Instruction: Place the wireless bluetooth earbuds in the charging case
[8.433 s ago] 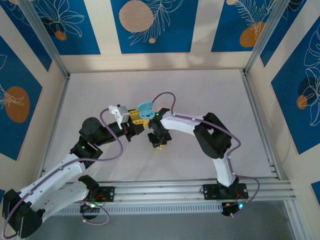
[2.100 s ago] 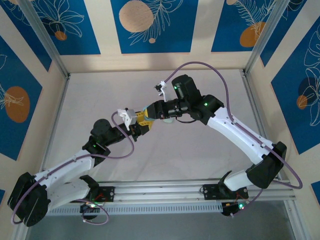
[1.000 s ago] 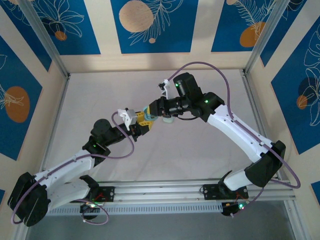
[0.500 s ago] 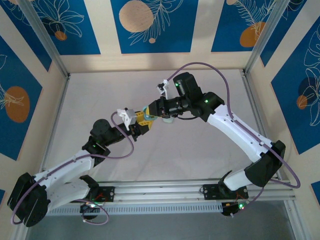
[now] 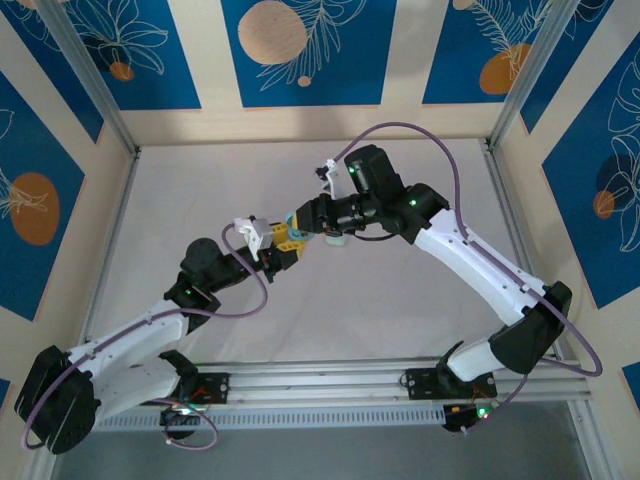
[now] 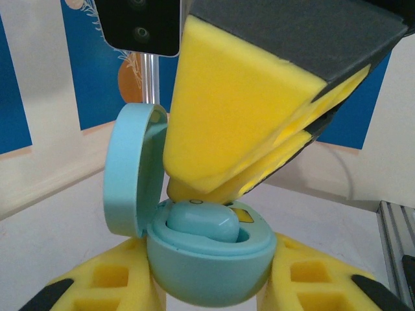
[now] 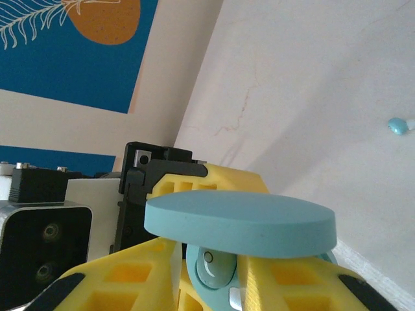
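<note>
Earbud (image 6: pixel 201 223) in charging case (image 6: pixel 207 269), pinched by right pincer (image 7: pixel 211 277), left pincer (image 6: pixel 207 282) gripping case.

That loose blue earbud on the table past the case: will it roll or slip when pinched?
The loose earbud looks small and rounded, so it will probably skid or squirt out of a pinch. Its pale end makes it lopsided, so it likely pivots rather than rolls far. Probably very light.

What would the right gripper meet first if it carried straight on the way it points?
The case held by the left gripper: the right gripper's earbud already sits in its well, so hardly any travel seems left.
</note>
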Available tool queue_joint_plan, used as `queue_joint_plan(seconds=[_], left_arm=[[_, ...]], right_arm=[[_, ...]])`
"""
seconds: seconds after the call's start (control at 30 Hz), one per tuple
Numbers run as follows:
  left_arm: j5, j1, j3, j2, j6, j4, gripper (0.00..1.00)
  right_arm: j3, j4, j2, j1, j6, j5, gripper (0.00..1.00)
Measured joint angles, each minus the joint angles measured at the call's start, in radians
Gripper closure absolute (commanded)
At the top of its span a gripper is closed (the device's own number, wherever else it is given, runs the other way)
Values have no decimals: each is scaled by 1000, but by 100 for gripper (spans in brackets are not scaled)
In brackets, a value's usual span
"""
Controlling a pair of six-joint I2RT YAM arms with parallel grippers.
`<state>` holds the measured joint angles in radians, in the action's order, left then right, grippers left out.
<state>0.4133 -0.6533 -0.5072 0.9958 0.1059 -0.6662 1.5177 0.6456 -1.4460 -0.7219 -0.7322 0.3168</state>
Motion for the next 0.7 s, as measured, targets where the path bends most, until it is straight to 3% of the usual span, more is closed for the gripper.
queue_joint_plan(seconds=[0.27,0.5,0.6,0.7], left_arm=[[-8,0,0,-1,0,0,70],[-37,0,0,-28,0,0,70],[-53,0,0,-48,0,2,70],[-69,0,0,-82,0,22,70]], right_arm=[[1,-8,16,-5,45,-3,59],[-27,-64,180,6,112,-72,53],[-81,-93,264,42,125,-143,51],[-178,-118,306,139,110,-190,54]])
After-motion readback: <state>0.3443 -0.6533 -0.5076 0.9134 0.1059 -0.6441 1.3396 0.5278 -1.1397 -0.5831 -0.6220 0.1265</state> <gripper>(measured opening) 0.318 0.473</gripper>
